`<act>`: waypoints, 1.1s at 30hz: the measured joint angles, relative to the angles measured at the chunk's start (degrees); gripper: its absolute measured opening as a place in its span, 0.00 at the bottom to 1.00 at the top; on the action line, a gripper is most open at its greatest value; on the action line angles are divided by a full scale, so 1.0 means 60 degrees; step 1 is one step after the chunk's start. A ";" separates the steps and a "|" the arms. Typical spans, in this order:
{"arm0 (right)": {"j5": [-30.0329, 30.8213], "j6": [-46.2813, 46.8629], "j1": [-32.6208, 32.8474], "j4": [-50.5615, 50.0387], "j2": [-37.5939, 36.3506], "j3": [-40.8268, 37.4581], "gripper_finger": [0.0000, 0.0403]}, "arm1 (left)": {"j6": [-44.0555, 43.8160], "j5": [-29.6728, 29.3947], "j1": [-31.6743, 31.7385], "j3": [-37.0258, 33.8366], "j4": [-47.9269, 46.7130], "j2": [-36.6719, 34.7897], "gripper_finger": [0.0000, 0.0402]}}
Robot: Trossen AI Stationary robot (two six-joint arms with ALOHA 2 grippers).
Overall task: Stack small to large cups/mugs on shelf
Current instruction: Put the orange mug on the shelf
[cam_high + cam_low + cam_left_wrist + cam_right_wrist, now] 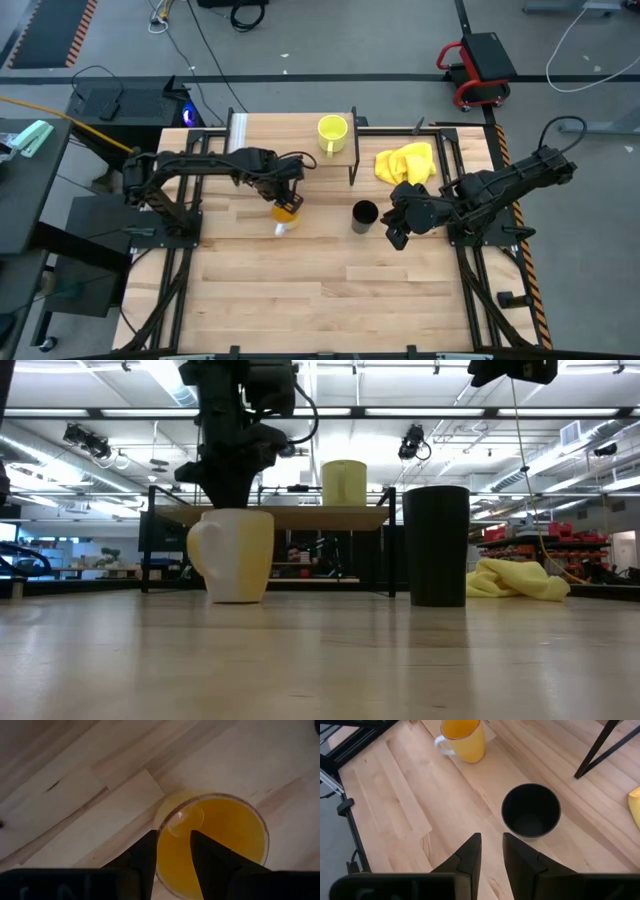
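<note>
Nearest the low cam: the orange-inside mug (238, 555), pale yellow outside, pale handle pointing to the pic's left, upright on the tabletop (320, 660). In the high view it sits mid-table w/ the left gripper (287, 196) right over it; the left wrist view shows the orange interior and round rim under the two dark fingers (142, 862).

Black cup (436, 545) – taller, plain, no handle, upright, open mouth up. It stands on the table beside the shelf (300, 140), near its front right leg, apart from the orange mug.

Yellow-green mug (332, 130) is on the shelf's light wood top, near the right end, upright; in the low view it rises above the shelf board.

Other stuff: yellow cloth (406, 162) crumpled on the table just right of the shelf, behind the black cup. Nothing lies between the two cups on the table.

Left gripper: fingers set close together, tips at the mug's rim, one over the inside – can't tell if they actually pinch the wall.

Right gripper (397, 230) hangs just right of the black cup, off it. Right wrist view shows its fingers (467, 855) w/ a narrow gap, nothing between them, the black cup ahead.
</note>
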 joint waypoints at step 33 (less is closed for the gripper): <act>0.0506 0.0031 0.0007 0.0004 -0.0004 0.0000 0.22 | 0.0377 0.0031 0.0134 0.0914 -0.1508 -0.0084 0.28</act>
